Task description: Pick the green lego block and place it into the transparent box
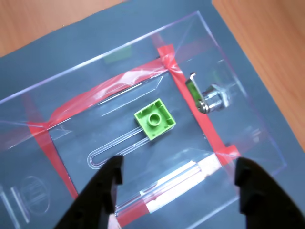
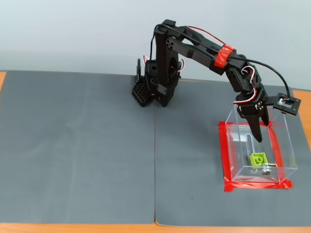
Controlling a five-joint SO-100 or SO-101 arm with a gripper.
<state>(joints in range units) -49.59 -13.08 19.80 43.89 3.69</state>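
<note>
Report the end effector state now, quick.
End effector: open, holding nothing, poised above the box; the green block lies free on the box floor.

No legible text, label, brand, number or sign anywhere in either view

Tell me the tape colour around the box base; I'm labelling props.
Red tape frames the transparent box, clearest in the fixed view.
</note>
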